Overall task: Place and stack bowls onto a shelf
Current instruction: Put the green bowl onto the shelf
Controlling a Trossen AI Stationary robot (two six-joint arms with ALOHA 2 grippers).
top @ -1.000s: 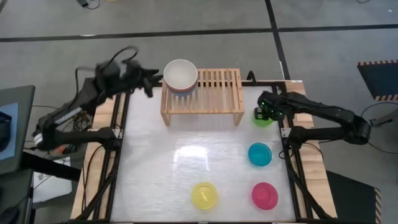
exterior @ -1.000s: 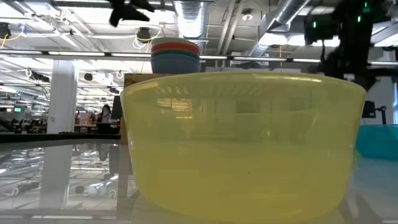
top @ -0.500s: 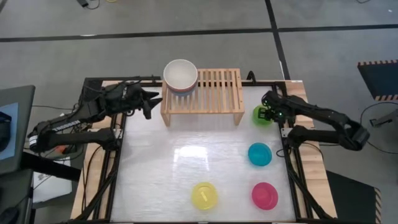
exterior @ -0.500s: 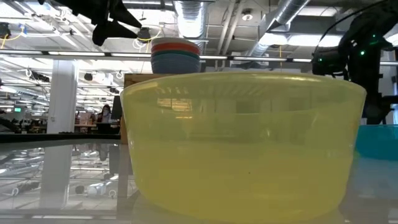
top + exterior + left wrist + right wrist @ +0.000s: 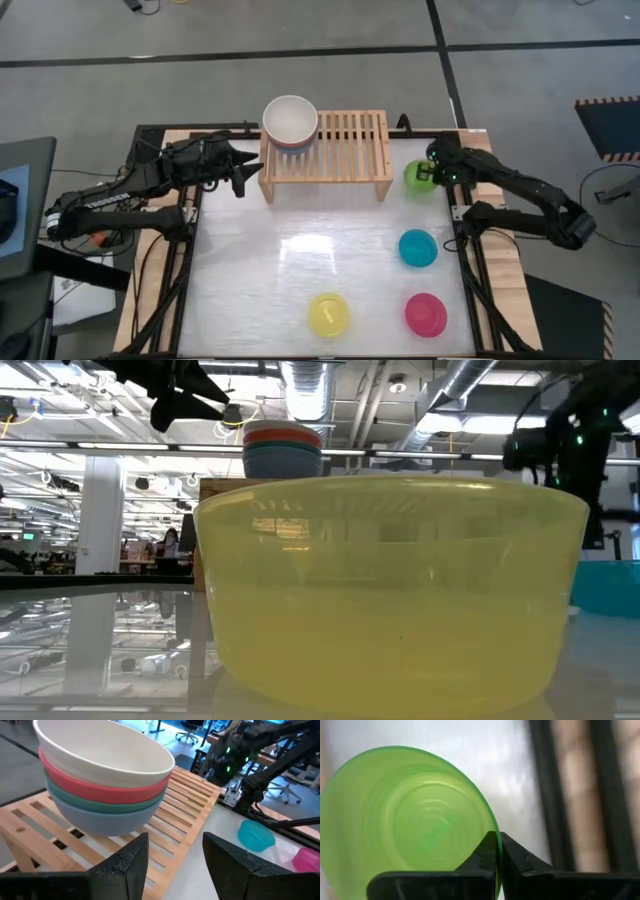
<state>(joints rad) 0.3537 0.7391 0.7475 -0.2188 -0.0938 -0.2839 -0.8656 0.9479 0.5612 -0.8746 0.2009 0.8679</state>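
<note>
The light-wood shelf (image 5: 345, 145) stands at the table's far side. A stack of large bowls (image 5: 290, 121), cream white on top, then red, teal and blue (image 5: 100, 775), rests on the shelf's left end. My left gripper (image 5: 240, 166) (image 5: 172, 845) hovers open just left of the shelf, facing the stack. To the right of the shelf, my right gripper (image 5: 433, 175) (image 5: 497, 840) is shut on the lime green bowl (image 5: 417, 175). My right gripper pinches the lime green bowl's rim (image 5: 492, 827) on the side toward the table's right edge. One finger is inside the bowl and one outside. The fingers come from above, pointing down. The bowl sits mouth up; whether it is clear of the table I cannot tell.
A cyan bowl (image 5: 418, 247), a magenta bowl (image 5: 425, 314) and a yellow bowl (image 5: 329, 314) stand on the white table top toward its near right. The yellow bowl (image 5: 390, 595) fills most of the low view. Black frame rails (image 5: 470, 260) run along both table sides.
My right gripper has shut on the lime green bowl's rim and carried the bowl a little toward the table's far edge. My left gripper has come down and toward the near edge, from beside the stack to the shelf's left end, then held still.
</note>
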